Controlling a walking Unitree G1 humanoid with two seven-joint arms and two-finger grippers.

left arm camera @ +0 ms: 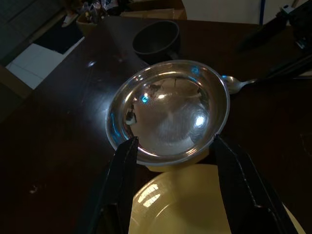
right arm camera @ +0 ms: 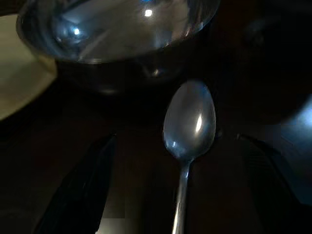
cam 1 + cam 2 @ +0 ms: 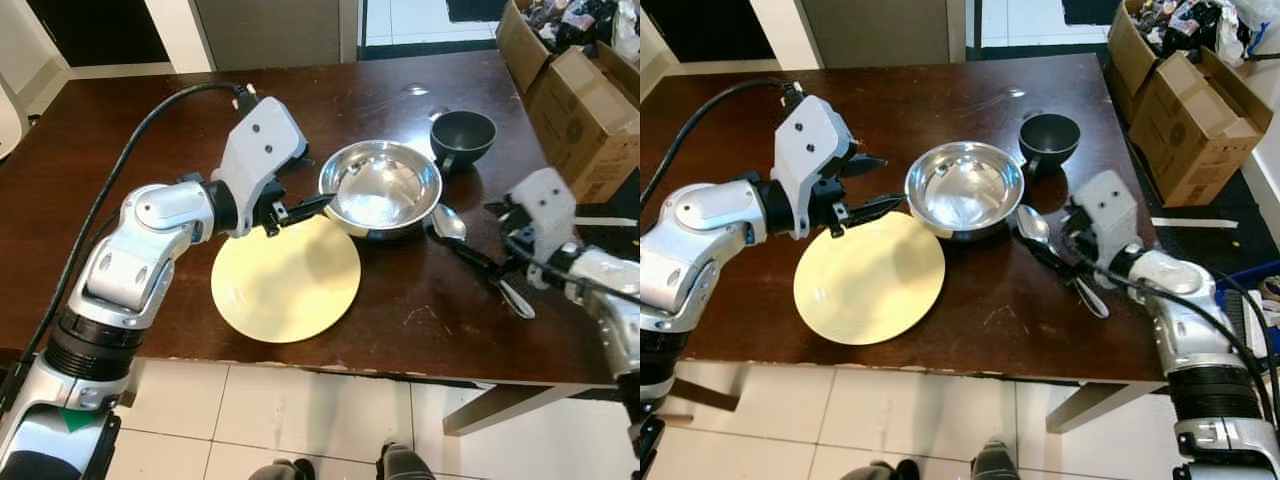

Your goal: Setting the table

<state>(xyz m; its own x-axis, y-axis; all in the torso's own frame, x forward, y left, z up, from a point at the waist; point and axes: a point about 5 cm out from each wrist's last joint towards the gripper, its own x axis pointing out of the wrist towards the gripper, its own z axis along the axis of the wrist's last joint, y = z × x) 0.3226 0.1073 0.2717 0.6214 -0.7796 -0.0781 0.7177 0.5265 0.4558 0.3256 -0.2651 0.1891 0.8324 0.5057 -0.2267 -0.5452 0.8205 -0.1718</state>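
Desk [image 3: 120, 130] straight ahead of me, everything grouped around its middle and right. Plate [image 3: 285, 285] lies flat near the front edge. Bowl [image 3: 380, 188] sits just behind and right of it, its near side overlapping the plate's far rim. Cup [image 3: 462, 137] stands behind and right of the bowl, close beside it. Spoon [image 3: 1040, 228] lies on the desk just right of the bowl, head toward the bowl, handle running toward the front edge.

My left gripper [image 3: 298, 186] sits at the bowl's left rim, above the plate's far edge. My right gripper [image 3: 1045, 250] sits over the spoon handle. Cardboard boxes [image 3: 585, 110] stand on the floor off the desk's right end.
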